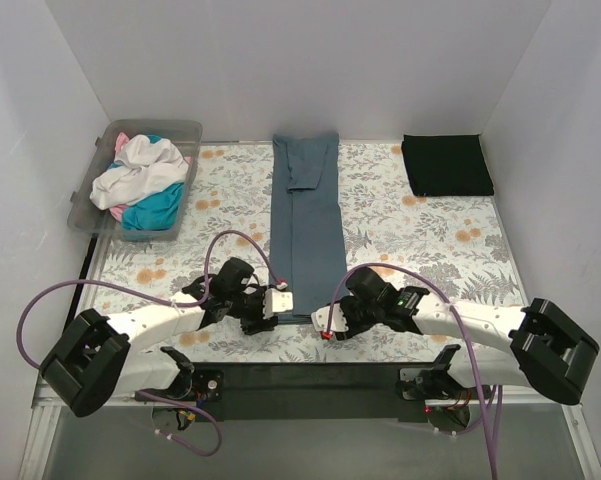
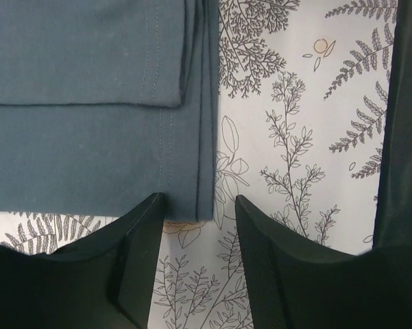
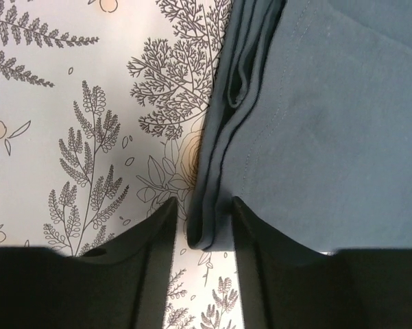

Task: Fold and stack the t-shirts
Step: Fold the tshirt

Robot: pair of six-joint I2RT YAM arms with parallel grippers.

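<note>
A slate blue-grey t-shirt (image 1: 306, 225) lies folded into a long narrow strip down the middle of the floral cloth. My left gripper (image 1: 282, 300) is open at its near left corner. In the left wrist view the corner of the shirt (image 2: 89, 137) lies between the spread fingers of this gripper (image 2: 197, 205). My right gripper (image 1: 324, 327) is open at the near right corner. Its jaws (image 3: 203, 205) straddle the layered folded edge of the shirt (image 3: 329, 137) without clamping it. A folded black t-shirt (image 1: 447, 165) lies at the back right.
A clear plastic bin (image 1: 175, 130) at the back left holds crumpled white (image 1: 140, 172), teal (image 1: 155, 208) and pink shirts. White walls close in the back and both sides. The floral table cloth (image 1: 410, 240) covers the table.
</note>
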